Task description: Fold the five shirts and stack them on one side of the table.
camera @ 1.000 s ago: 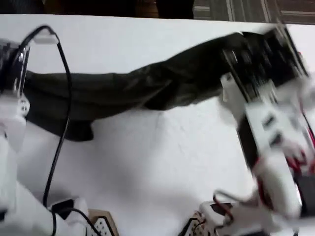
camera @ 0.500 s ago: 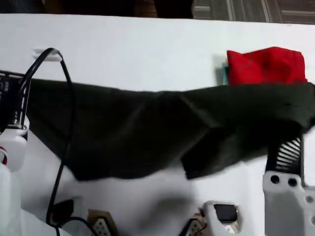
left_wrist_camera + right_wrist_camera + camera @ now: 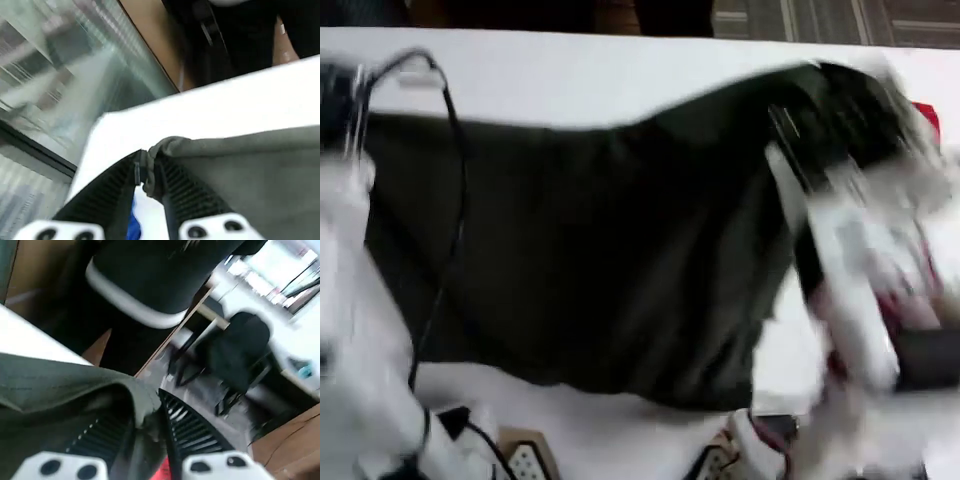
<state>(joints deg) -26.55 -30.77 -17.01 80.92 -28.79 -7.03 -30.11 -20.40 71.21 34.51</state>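
As you look down from the high view, table (image 3: 620,70): you see its white top running the full width, bare along the far edge and in a strip at the near edge.
Dark shirt (image 3: 600,260): you have it stretched across most of the table, from the left arm to the right arm. Its top edge is pulled taut between the two pincers, and its lower edge sags toward the near side.
Left arm (image 3: 345,300): it stands at the left edge of the high view, white and blurred, beside the shirt's left end.
Right arm (image 3: 860,280): it crosses the right side of the high view, in front of the shirt's right end.
Left gripper (image 3: 147,162): your wrist view shows its ribbed fingers squeezed nearly together, with a bunched corner of the dark shirt (image 3: 250,165) pinched between them.
Right gripper (image 3: 150,400): its fingers are likewise clamped close on a fold of the dark shirt (image 3: 50,385).
Cable (image 3: 450,200): a black lead loops down over the shirt's left part.
Red shirt (image 3: 925,115): a sliver of it peeks out at the far right, past the dark shirt's raised corner.
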